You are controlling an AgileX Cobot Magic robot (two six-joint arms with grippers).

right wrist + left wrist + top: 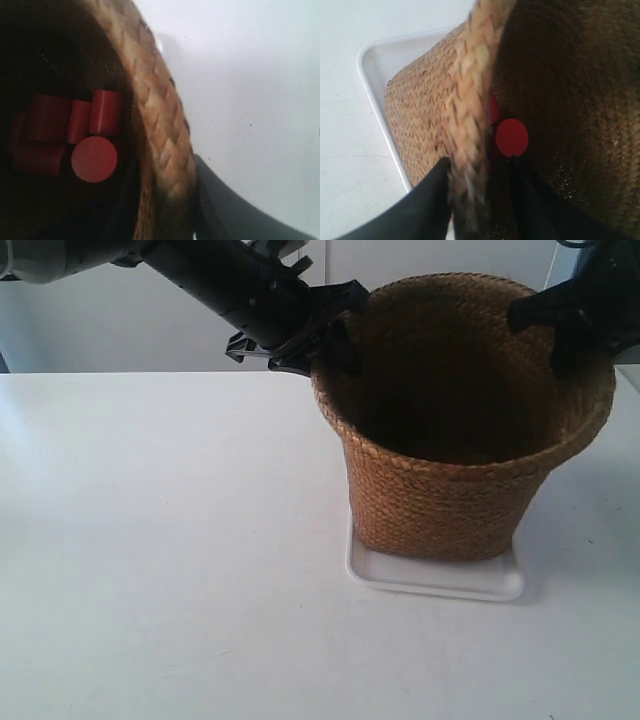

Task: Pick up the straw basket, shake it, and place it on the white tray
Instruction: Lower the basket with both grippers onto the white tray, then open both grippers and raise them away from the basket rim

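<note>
The straw basket (440, 490) sits on the white tray (500, 585), right of centre on the surface (150, 540). The left pincer (477, 167) is opening around its braided rim. The right pincer (167, 185) straddles it, grip unclear. Open both evenly and rise straight up, so nothing tips.

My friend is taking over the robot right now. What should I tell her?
Left gripper: fingers on either side of the straw basket rim, now opening.
Right gripper: the same, on the opposite side of the rim.
The straw basket sits on the white tray, hiding most of it. Red cylinders lie inside.
Done: basket is on the tray. Whether it was shaken cannot be told.
Left: probably open both grippers and back the arms away.
</note>
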